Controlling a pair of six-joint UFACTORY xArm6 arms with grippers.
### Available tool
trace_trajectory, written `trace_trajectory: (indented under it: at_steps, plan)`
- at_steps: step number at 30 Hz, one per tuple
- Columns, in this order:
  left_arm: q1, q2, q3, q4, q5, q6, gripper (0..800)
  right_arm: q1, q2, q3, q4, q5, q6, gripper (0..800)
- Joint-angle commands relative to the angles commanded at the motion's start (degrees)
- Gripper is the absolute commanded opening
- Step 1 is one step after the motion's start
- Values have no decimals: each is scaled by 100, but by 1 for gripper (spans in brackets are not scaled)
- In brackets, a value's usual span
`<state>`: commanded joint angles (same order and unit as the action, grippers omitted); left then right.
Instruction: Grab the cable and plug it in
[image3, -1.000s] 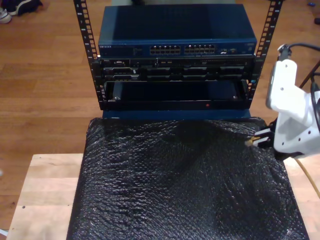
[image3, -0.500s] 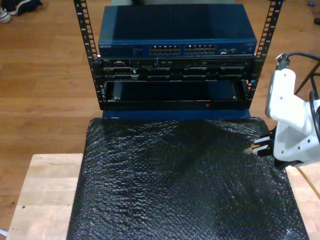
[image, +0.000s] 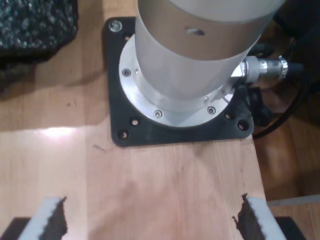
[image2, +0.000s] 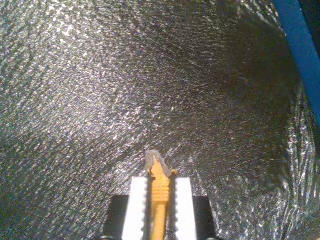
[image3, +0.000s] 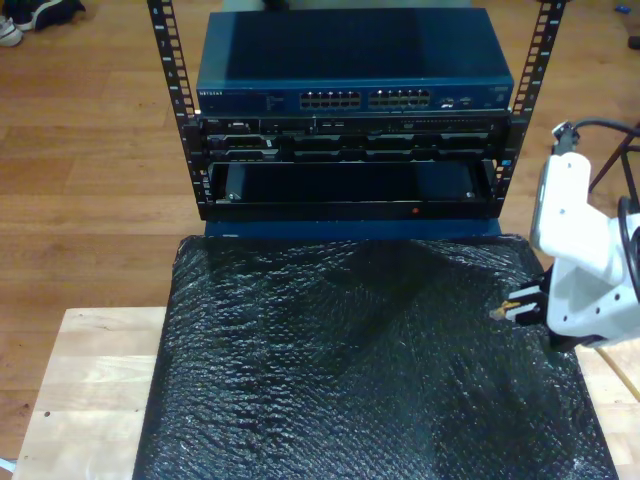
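Two wrist views, then the exterior.

First wrist view: my first end effector spread wide, nothing between its serrated pads, above bare wooden counter beside an arm's base. Out of play.

Second wrist view: my second end effector pinching the cable just behind its clear plug; plug juts forward along the jaw axis over the black bubble wrap.

Exterior view: second end effector at the mat's edge on the exterior view's right, plug tip aimed toward that view's left. Blue network switch and its port row sit well apart, beyond the mat's far edge. Likely needs turning toward the rack before insertion.
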<state>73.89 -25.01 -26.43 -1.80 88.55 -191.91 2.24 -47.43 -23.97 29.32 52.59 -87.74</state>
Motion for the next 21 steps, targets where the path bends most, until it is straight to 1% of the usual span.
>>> trace_trajectory:
  at_steps: [4,7,9,13,18,21]
  plan:
    - [0,-123,255,53,-264,26,799,0,-62,62,0,0,0,0]
    - [0,-308,554,202,-519,35,799,0,-62,114,0,-9,0,0]
    - [0,-475,668,229,-686,44,799,0,-62,149,0,-9,0,0]
    - [9,-642,809,211,-765,167,799,0,-70,185,9,-9,0,0]
    - [53,-730,897,193,-905,202,799,0,-79,185,0,0,0,0]
    - [325,-721,941,229,-1055,220,799,0,-79,185,-9,0,-9,0]
